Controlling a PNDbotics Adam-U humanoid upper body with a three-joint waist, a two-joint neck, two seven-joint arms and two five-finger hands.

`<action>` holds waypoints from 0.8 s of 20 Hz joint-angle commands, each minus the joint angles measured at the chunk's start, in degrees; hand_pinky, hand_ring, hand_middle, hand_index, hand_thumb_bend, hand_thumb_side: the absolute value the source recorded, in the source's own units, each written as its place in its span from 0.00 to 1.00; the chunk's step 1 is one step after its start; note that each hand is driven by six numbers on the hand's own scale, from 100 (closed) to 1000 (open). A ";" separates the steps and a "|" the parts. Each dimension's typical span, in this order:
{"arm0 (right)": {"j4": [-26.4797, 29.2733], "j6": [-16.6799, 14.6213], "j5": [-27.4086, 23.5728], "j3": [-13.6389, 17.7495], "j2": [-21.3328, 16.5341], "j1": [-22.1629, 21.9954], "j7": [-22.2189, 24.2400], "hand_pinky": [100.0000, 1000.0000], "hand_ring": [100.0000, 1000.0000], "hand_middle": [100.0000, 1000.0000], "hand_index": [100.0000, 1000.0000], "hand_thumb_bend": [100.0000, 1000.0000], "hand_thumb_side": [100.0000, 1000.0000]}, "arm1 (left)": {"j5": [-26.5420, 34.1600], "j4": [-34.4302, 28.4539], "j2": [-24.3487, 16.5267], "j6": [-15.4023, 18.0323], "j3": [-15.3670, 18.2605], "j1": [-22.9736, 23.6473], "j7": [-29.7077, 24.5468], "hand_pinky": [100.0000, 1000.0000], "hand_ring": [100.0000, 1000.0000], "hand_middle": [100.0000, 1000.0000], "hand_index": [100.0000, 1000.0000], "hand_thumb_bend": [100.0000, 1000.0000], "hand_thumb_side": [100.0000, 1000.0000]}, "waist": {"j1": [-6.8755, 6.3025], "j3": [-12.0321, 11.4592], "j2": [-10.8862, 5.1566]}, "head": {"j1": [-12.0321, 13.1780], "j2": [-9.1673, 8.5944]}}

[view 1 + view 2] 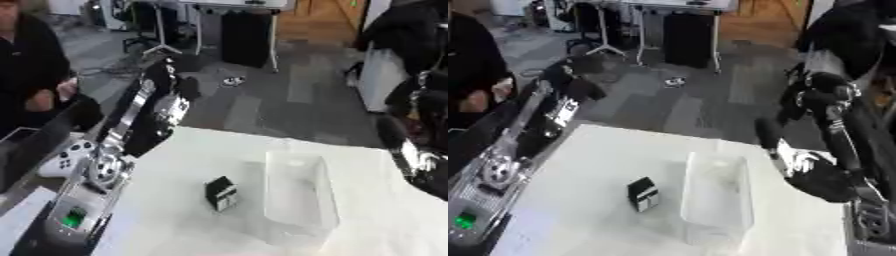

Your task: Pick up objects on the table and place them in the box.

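Note:
A small black and white box (220, 194) stands on the white table (175, 165), just left of a clear plastic box (302, 195) that looks empty. My left arm rises along the table's left edge. Its hand (577, 76) is held high past the far edge, well away from both boxes, and is too blurred to read. My right hand (820, 180) hovers at the right of the clear box, level with its far end. Its fingers (766, 134) point up, straight, and hold nothing.
A white game controller (66, 160) lies off the table's left edge, beside a dark screen (39, 145). A person in black (31, 65) sits at the far left. Desks and chairs stand on the floor beyond.

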State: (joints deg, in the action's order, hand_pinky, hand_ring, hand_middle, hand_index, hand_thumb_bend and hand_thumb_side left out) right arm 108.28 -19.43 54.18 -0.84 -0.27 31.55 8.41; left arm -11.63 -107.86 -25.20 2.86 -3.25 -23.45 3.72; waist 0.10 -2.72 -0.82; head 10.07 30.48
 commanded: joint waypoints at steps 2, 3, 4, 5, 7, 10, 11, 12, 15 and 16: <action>1.54 0.90 0.97 0.79 0.09 0.40 0.14 0.00 0.30 0.42 0.35 0.33 1.00 | -6.38 1.00 -1.55 -0.96 1.08 -0.60 -1.42 0.56 0.55 0.81 0.78 0.02 0.90 | -0.45 0.19 -0.65 | -0.69 0.54; 1.67 1.07 1.19 0.82 0.18 0.37 0.24 0.00 0.30 0.42 0.35 0.33 1.00 | -8.44 1.58 -1.78 -1.63 1.08 -0.61 -2.12 0.55 0.54 0.80 0.79 0.02 0.90 | -0.54 0.28 -0.71 | -0.76 0.73; 1.81 1.19 1.38 0.79 0.28 0.30 0.37 0.00 0.30 0.42 0.34 0.32 1.00 | -10.88 2.48 -2.30 -2.55 0.92 -0.72 -3.31 0.51 0.53 0.79 0.82 0.03 0.94 | -0.67 0.45 -0.80 | -0.73 0.93; 1.94 1.28 1.52 0.74 0.37 0.25 0.53 0.00 0.30 0.42 0.34 0.32 1.00 | -13.18 3.20 -2.60 -3.27 0.78 -0.94 -4.50 0.45 0.49 0.78 0.83 0.03 0.95 | -0.76 0.59 -0.85 | -0.69 1.02; 2.17 1.33 1.75 0.59 0.59 0.15 0.93 0.00 0.30 0.42 0.34 0.32 1.00 | -18.19 4.68 -3.15 -4.64 0.51 -1.59 -6.90 0.32 0.42 0.72 0.83 0.03 0.96 | -0.93 0.95 -0.94 | -0.57 0.95; 2.51 1.40 1.86 0.44 0.97 -0.03 1.44 0.00 0.31 0.42 0.35 0.32 1.00 | -25.28 6.46 -3.60 -5.56 -0.13 -2.60 -10.14 0.26 0.40 0.68 0.83 0.03 1.00 | -1.13 1.45 -1.00 | -0.18 0.78; 2.58 1.44 1.88 0.41 1.07 -0.09 1.59 0.00 0.31 0.42 0.35 0.32 1.00 | -27.44 7.03 -3.79 -5.60 -0.37 -2.90 -11.28 0.27 0.40 0.68 0.84 0.05 1.00 | -1.18 1.58 -1.02 | 0.08 0.72; 2.64 1.45 1.92 0.37 1.17 -0.16 1.77 0.00 0.31 0.42 0.35 0.32 1.00 | -29.77 7.69 -4.19 -5.51 -0.75 -3.13 -12.70 0.34 0.43 0.69 0.84 0.07 1.00 | -1.31 1.76 -1.04 | 0.60 0.56; 2.94 1.44 1.96 0.20 1.39 -0.32 2.17 0.00 0.31 0.42 0.35 0.32 1.00 | -36.95 9.52 -5.17 -4.61 -1.81 -4.02 -18.12 0.28 0.40 0.64 0.84 0.13 0.99 | -1.57 2.16 -1.09 | 1.37 0.42; 3.01 1.44 1.96 0.13 1.44 -0.36 2.30 0.00 0.31 0.42 0.35 0.32 1.00 | -39.32 10.15 -5.35 -4.18 -2.11 -4.32 -20.42 0.26 0.39 0.61 0.83 0.16 0.99 | -1.64 2.27 -1.09 | 1.32 0.40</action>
State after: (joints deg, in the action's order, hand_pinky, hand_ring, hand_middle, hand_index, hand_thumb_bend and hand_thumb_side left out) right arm 110.25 -17.96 55.96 -0.59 0.77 30.58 10.43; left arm -48.06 -97.85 -28.79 -1.71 -5.25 -26.69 -14.53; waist -1.37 -0.44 -1.20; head 10.66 31.37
